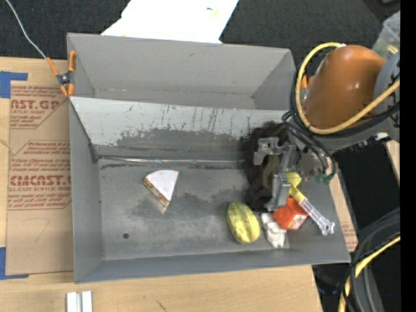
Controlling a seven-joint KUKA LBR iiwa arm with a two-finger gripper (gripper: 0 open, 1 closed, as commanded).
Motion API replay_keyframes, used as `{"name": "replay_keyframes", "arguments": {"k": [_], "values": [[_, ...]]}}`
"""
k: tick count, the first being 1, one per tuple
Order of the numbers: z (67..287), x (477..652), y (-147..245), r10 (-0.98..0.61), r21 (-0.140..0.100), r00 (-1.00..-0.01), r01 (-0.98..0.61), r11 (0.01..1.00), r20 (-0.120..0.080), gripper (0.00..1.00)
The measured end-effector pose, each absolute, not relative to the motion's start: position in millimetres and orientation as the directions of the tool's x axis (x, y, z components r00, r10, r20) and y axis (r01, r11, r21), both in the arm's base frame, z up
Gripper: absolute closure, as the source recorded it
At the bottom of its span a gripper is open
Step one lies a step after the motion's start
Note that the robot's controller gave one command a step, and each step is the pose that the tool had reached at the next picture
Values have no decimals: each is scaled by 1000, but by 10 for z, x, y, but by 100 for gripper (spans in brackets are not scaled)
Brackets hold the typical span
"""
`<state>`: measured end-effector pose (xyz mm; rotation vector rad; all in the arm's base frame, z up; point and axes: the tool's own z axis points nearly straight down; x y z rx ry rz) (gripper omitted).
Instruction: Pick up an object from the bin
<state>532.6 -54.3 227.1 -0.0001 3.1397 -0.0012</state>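
Gripper (281, 194) sits low at the right end of the grey metal bin (195, 77), under the arm's orange cover (341, 86). Cannot tell if the gripper is released or clenched. Its tip is sunk among clutter and nothing is clearly pinched in it, so no held thing is claimed.

Nearest things form 1 small heap against the right wall:
- red-orange blocky piece (290, 218): just below-right of the tip; touching or only beside, cannot tell.
- small yellow piece (294, 182): just right of the tip.
- white lumpy piece (273, 230): below the tip, toward the front wall.
- black bulky thing (259, 168): just left of the gripper, toward the back slope.
- silver wrench-shaped tool (318, 218): lies diagonally on the heap's far right side.

2 things lie outside the heap. The yellow-green oval fruit-like thing (242, 223) is just left of the heap, near the gripper but apart, with its long axis roughly up-down in the view and slightly tilted. The white wedge with brown edge (161, 187) lies alone mid-bin, well apart to the left.

Key relation: the likeliest pick, as a judgement only, is the red-orange blocky piece. It lies closest, off the tip toward the lower right, with the yellow piece crowding it from above and the white one from the left. Pick looks not yet done, since nothing is off the bin floor. Crowding risks a double grab or a nudge.
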Motion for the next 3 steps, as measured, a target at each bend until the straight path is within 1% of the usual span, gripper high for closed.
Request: {"name": "replay_keyframes", "arguments": {"k": [1, 2, 3], "values": [[1276, 5608, -865, -140, -1, -990, -140, 990, -2, 0], [1509, 5205, -1021, 260, 1, -966, 260, 966, 0, 0], [1412, 5677, -943, -251, -2, -968, -251, 968, -4, 0]]}}
